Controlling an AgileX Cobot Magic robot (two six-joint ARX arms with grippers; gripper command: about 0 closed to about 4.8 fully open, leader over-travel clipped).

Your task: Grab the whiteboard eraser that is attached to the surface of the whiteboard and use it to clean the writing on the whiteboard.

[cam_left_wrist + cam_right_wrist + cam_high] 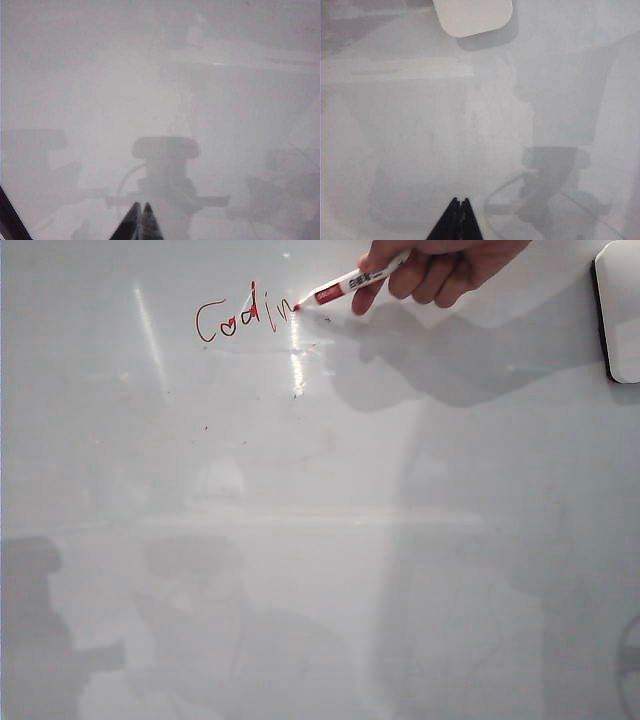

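Eraser (620, 308) sits at whiteboard (320, 540) far right edge, red writing (245, 315) upper left with a person's hand (440, 265) and marker (350, 283) on it; left gripper (141, 212) and right gripper (459, 206) fingers pressed together, so right should spread wide before squaring over eraser.

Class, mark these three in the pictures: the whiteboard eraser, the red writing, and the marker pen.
whiteboard eraser (620, 310): exterior view, its white top face.
writing (245, 318): exterior view, middle of the red strokes.
marker pen (345, 285): exterior view, its white barrel.
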